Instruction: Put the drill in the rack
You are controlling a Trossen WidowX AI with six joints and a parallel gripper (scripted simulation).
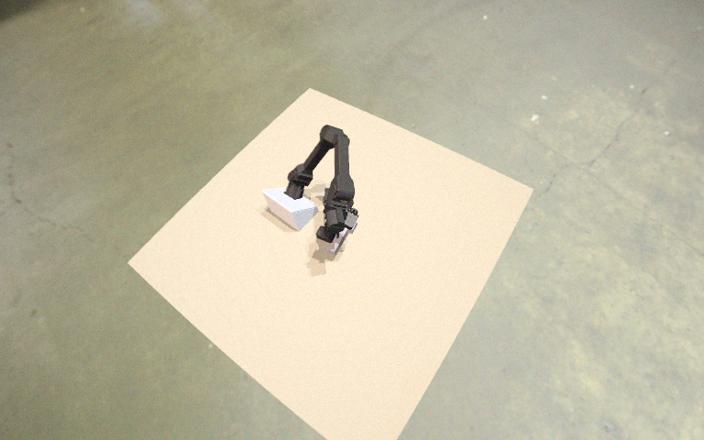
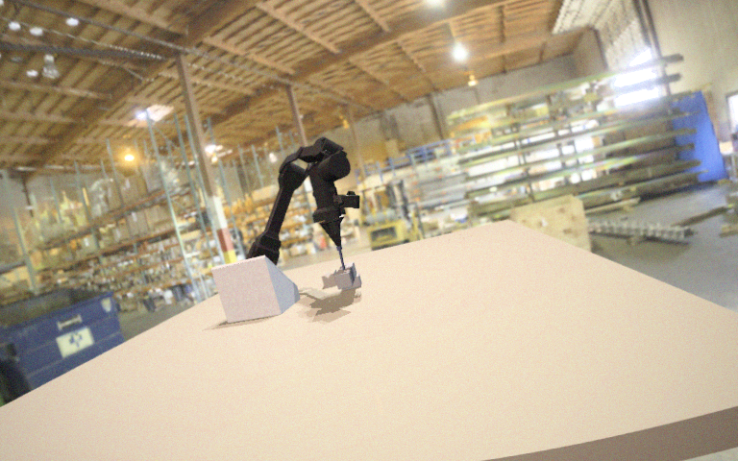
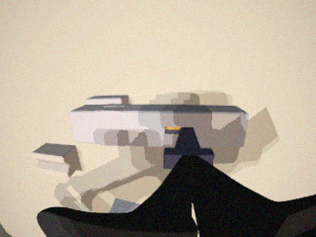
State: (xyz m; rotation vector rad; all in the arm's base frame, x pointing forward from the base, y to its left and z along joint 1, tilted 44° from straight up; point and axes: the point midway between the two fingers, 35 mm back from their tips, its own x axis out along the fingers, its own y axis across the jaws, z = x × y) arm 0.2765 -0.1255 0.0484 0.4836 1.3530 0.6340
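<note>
A long pale block (image 3: 114,120) (image 2: 343,279) lies under my gripper, with a thin orange strip (image 3: 172,128) on its face. In the top view the arm mostly hides it. My gripper (image 3: 189,161) (image 2: 338,247) is shut and points down over the block. A dark blue T-shaped piece (image 3: 188,140) shows right at the fingertips, over the block's near edge. In the exterior view a thin bluish rod (image 2: 341,257) runs from the fingertips down to the block. I cannot tell whether it is a separate part. I cannot clearly single out the drill, the key or the rack.
A large pale slanted block (image 1: 291,204) (image 2: 247,290) stands by the arm's base. A small grey block (image 3: 55,157) lies left of the long block in the wrist view. A blue-grey piece (image 3: 124,204) shows partly at the bottom. The arm's shadows fall around them.
</note>
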